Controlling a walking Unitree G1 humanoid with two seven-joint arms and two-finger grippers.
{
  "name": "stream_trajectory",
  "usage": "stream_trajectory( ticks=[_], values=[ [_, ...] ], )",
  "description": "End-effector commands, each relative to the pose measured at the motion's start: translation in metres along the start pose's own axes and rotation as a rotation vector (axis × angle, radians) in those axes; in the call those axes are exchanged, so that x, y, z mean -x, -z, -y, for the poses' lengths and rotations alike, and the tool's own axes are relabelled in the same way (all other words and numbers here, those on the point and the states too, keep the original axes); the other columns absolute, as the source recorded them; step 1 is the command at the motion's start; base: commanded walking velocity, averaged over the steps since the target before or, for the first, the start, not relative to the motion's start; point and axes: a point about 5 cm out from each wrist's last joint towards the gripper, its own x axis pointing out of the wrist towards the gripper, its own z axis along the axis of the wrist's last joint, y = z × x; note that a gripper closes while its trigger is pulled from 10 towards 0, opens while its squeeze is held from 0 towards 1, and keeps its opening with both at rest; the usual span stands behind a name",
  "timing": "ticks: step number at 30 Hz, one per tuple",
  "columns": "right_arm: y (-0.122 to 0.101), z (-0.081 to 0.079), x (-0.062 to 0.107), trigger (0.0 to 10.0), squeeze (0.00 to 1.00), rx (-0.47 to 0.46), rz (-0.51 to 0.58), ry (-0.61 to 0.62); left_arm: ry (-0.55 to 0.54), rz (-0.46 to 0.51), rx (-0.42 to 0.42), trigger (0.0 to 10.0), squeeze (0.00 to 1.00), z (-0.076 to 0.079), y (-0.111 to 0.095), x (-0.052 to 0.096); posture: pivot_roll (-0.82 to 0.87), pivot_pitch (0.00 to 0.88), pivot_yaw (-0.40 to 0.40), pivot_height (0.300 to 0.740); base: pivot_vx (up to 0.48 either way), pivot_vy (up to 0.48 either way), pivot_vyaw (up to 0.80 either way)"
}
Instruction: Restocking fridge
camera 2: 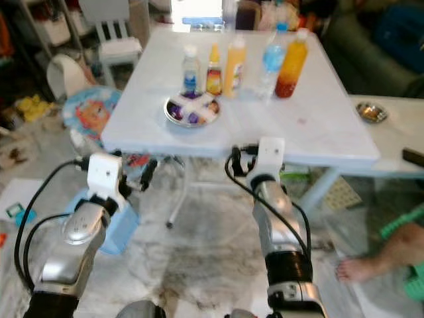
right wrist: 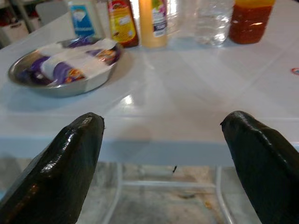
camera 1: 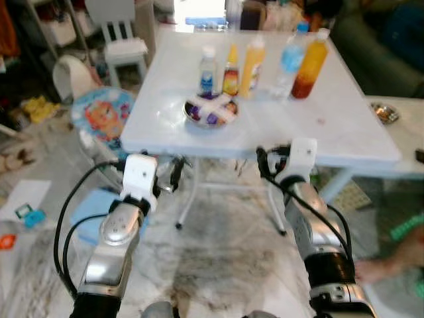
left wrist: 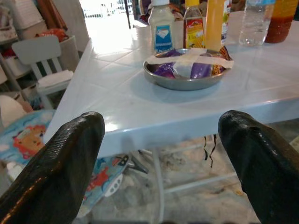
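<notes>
While both arms reach forward at the near edge of the white table (camera 1: 344, 132), your left gripper (left wrist: 161, 154) has its two black fingers spread wide with nothing between them, and your right gripper (right wrist: 163, 158) is just as wide apart and equally empty. Both sit just short of the table edge, higher than the tabletop. Beyond them, near that edge, you have a metal bowl (camera 1: 211, 111) of wrapped snacks with white strips crossed over it. Behind it stands a row: a small white bottle (camera 1: 208, 71), a sauce bottle (camera 1: 231, 71), a yellow bottle (camera 1: 252, 66), a clear water bottle (camera 1: 289, 63) and an orange juice bottle (camera 1: 310, 64). At your right, low down, is what looks like a person's foot (camera 2: 371, 262), though blurred.
</notes>
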Motion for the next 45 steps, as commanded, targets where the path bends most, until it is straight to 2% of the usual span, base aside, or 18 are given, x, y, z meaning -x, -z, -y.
stream_trajectory(
  ticks=[1, 9, 12, 14, 17, 19, 21, 22, 24, 27, 30, 34, 37, 40, 43, 45],
  values=[
    [-0.002, 0.01, 0.001, 10.0, 0.0, 0.003, 0.005, 0.037, 0.023, 0.014, 0.002, 10.0, 0.0, 0.007, -0.003, -0.002, 0.03, 0.0, -0.03, 0.74, 0.266, 0.401, 0.0],
    [-0.002, 0.01, 0.0, 10.0, 0.0, 0.006, 0.005, 0.038, 0.02, 0.02, 0.0, 10.0, 0.0, 0.007, -0.004, -0.002, 0.03, 0.0, -0.029, 0.74, 0.267, 0.399, 0.0],
    [-0.004, 0.01, -0.001, 10.0, 0.0, 0.004, 0.015, 0.044, -0.02, 0.037, -0.007, 10.0, 0.0, 0.004, -0.006, -0.003, 0.03, 0.0, -0.031, 0.74, 0.251, 0.41, 0.0],
    [-0.012, 0.012, 0.003, 10.0, 0.0, 0.027, 0.077, 0.056, -0.118, 0.06, 0.0, 10.0, 0.0, -0.006, -0.008, -0.002, 0.02, 0.0, -0.032, 0.74, 0.0, 0.433, 0.0],
    [-0.017, 0.014, 0.008, 10.0, 0.0, 0.046, 0.127, 0.065, -0.186, 0.065, 0.019, 10.0, 0.0, -0.013, -0.008, 0.0, 0.02, 0.0, -0.033, 0.74, 0.0, 0.409, 0.0],
    [-0.02, 0.014, 0.017, 10.0, 0.0, 0.08, 0.177, 0.071, -0.294, 0.073, 0.013, 10.0, 0.0, -0.025, -0.007, 0.006, 0.02, 0.0, -0.035, 0.74, 0.0, 0.0, 0.0],
    [-0.018, 0.014, 0.02, 10.0, 0.0, 0.095, 0.182, 0.076, -0.322, 0.069, 0.012, 10.0, 0.0, -0.027, -0.004, 0.008, 0.02, 0.0, -0.035, 0.74, 0.0, 0.0, 0.0],
    [-0.014, 0.014, 0.025, 10.0, 0.0, 0.1, 0.173, 0.085, -0.377, 0.057, -0.019, 10.0, 0.0, -0.033, 0.0, 0.011, 0.02, 0.0, -0.037, 0.74, 0.0, 0.0, 0.0],
    [-0.009, 0.015, 0.03, 10.0, 0.0, 0.067, 0.155, 0.1, -0.382, 0.066, 0.012, 10.0, 0.0, -0.037, 0.002, 0.015, 0.02, 0.0, -0.039, 0.74, 0.0, 0.0, 0.0],
    [-0.009, 0.016, 0.034, 10.0, 0.0, 0.074, 0.158, 0.097, -0.415, 0.065, -0.018, 10.0, 0.0, -0.042, 0.001, 0.018, 0.02, 0.0, -0.044, 0.74, 0.0, 0.0, 0.0],
    [-0.01, 0.019, 0.034, 10.0, 0.0, 0.021, 0.143, 0.12, -0.41, 0.07, -0.056, 10.0, 0.0, -0.044, -0.003, 0.021, 0.03, 0.0, -0.04, 0.74, 0.0, 0.0, 0.0],
    [-0.017, 0.024, 0.025, 10.0, 0.0, -0.027, 0.132, 0.146, -0.412, 0.071, -0.068, 10.0, 0.0, -0.05, -0.006, 0.023, 0.04, 0.0, -0.033, 0.74, 0.0, 0.0, 0.0],
    [-0.024, 0.026, 0.011, 10.0, 0.0, -0.03, 0.119, 0.128, -0.389, 0.049, -0.083, 10.0, 0.0, -0.049, -0.003, 0.026, 0.05, 0.0, -0.021, 0.74, 0.0, 0.0, 0.0],
    [-0.032, 0.026, 0.0, 10.0, 0.0, -0.015, 0.104, 0.104, -0.378, 0.033, -0.083, 10.0, 0.0, -0.046, -0.003, 0.031, 0.06, 0.007, -0.011, 0.74, 0.0, 0.0, 0.0],
    [-0.033, 0.026, -0.005, 10.0, 0.0, 0.003, 0.095, 0.09, -0.37, 0.028, -0.083, 10.0, 0.0, -0.045, -0.003, 0.033, 0.06, 0.008, -0.009, 0.74, 0.0, 0.0, 0.0],
    [-0.031, 0.023, -0.012, 10.0, 0.0, 0.041, 0.054, 0.037, -0.355, 0.011, -0.095, 10.0, 0.0, -0.044, -0.002, 0.037, 0.07, 0.017, 0.002, 0.74, 0.0, 0.0, 0.0]
  ],
)
